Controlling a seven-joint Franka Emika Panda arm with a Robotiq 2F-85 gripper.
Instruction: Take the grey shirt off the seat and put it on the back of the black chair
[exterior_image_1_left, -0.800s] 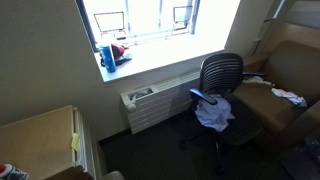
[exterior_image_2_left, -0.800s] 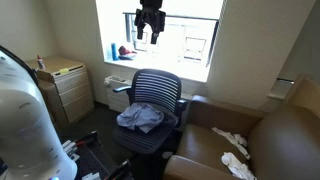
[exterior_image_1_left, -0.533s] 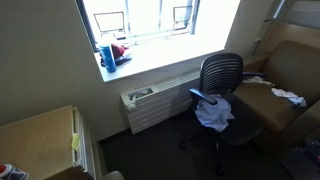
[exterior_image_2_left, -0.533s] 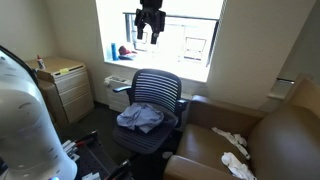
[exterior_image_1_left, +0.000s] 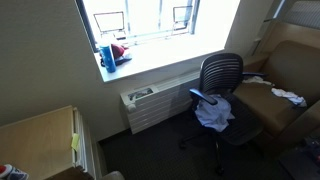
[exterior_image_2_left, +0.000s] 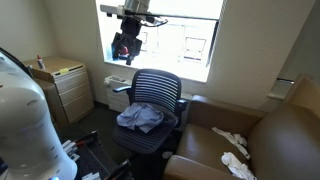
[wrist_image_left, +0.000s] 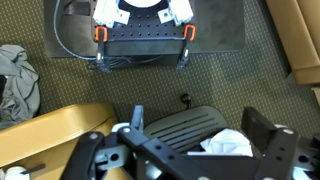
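Wrist view is looking down from high up, and the black fingers (wrist_image_left: 275, 146) are seen at the bottom edge of the frame, spread apart with nothing held between them. In an exterior view the gripper (exterior_image_2_left: 125, 47) is found in the upper left part of the frame, in front of the bright window (exterior_image_2_left: 185, 40), well above the black chair (exterior_image_2_left: 157, 88). The grey shirt (exterior_image_2_left: 140, 118) is lying crumpled on the seat, just below the middle of that frame. It is also seen on the seat in an exterior view (exterior_image_1_left: 213, 112), right of centre there, with the back of the chair (exterior_image_1_left: 220, 72) bare above it.

The step in hand is judged to be the approach, since the shirt is not yet touched and nothing of the task is done. For the next move, the gripper has to be brought down and to the right in that frame until it is over the seat. Then a raised fold of the cloth should be pinched, and the shirt lifted clear of the armrests before it is carried to the back.

Compared with the earlier frame, the gripper has been moved from the top centre of the window to the left and somewhat lower. The shirt and the chair are unchanged.
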